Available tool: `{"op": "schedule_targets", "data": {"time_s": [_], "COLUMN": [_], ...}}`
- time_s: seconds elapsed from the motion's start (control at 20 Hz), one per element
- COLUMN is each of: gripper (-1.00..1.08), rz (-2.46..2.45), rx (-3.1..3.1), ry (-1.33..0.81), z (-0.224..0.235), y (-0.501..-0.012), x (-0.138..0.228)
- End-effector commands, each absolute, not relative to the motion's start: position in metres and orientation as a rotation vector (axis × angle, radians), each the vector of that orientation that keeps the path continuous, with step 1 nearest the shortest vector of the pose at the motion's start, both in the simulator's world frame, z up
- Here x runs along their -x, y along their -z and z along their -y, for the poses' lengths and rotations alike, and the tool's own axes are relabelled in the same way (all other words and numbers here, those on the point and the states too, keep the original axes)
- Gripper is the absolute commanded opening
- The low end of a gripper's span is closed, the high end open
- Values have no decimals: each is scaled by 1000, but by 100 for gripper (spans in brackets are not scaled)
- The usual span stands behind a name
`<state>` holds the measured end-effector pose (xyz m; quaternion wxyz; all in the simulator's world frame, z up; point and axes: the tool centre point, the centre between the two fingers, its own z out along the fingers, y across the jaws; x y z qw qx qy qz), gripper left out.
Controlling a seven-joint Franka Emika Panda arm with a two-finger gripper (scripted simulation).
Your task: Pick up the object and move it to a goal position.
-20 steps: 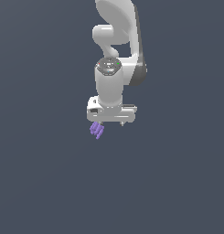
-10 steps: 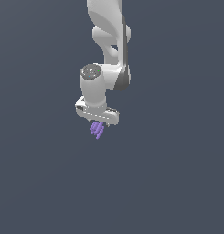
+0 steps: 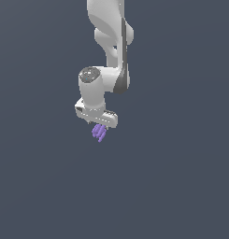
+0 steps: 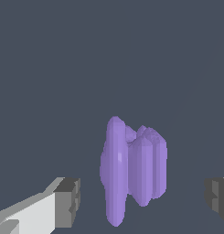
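Observation:
The object [image 3: 99,132] is a small purple cluster of long rounded lobes on the dark grey floor. It sits directly beneath my white gripper [image 3: 100,126]. In the wrist view the object [image 4: 131,169] stands between the two dark finger pads [image 4: 67,201]. There is a clear gap on each side, so the gripper [image 4: 141,201] is open around it and not touching it. In the exterior view the fingertips are mostly hidden behind the hand and the object.
The white arm [image 3: 111,42] rises straight up from the hand to the top of the exterior view. A plain dark grey surface lies all around.
The hand has shifted towards the exterior view's left and turned about its axis, ending over the object. The object has stayed in place.

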<state>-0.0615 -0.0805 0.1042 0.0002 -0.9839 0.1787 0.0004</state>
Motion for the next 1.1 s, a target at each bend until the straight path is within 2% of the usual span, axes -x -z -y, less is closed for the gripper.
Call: {"op": "schedule_targets", "data": {"time_s": [0.0,0.7,0.75,1.05], "gripper": [100,100,-100,-100], "rz": [-562,-571,-571,-571], "rx": [3091,3089,3089,3089], "ry": [-2,0,0,0], "z": [80,81,81,81], "y": [-100,-55,-55,-55], "x": [62,63,63,63]}}
